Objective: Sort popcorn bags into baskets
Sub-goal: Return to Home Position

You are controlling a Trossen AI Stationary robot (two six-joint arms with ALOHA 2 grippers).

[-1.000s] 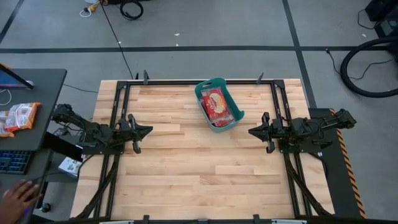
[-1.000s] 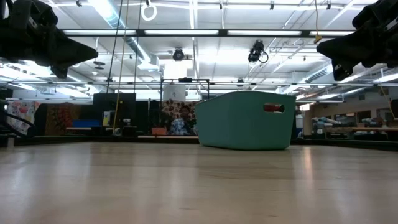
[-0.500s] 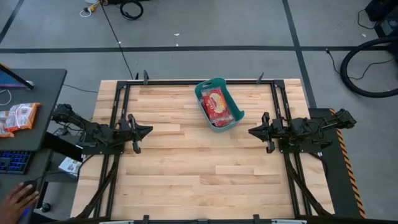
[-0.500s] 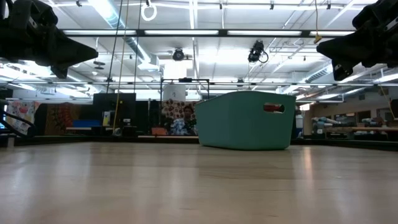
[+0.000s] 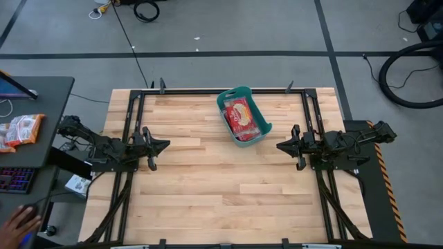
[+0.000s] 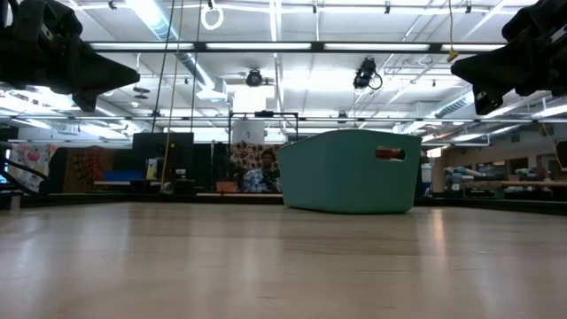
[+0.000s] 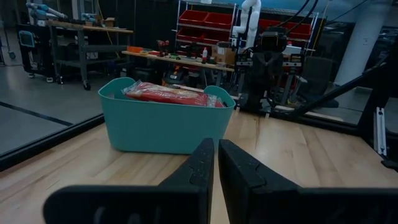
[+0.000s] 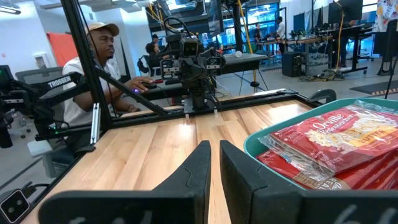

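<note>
Teal plastic rectangular tub [image 7: 165, 127] holding flat red popcorn bags [image 5: 241, 116], between both pincers, nearer the right gripper [image 5: 280, 146], its fingers together, left gripper [image 5: 165, 145] fingers together too.

left arm [image 5: 104, 146]: folded low, left side | left gripper [image 5: 165, 144]: points right, fingers [image 7: 200, 167] drawn together, empty | right arm [image 5: 342, 142]: folded low, right side | right gripper [image 5: 279, 146]: points left, fingers [image 8: 198, 167] drawn together, empty
</note>
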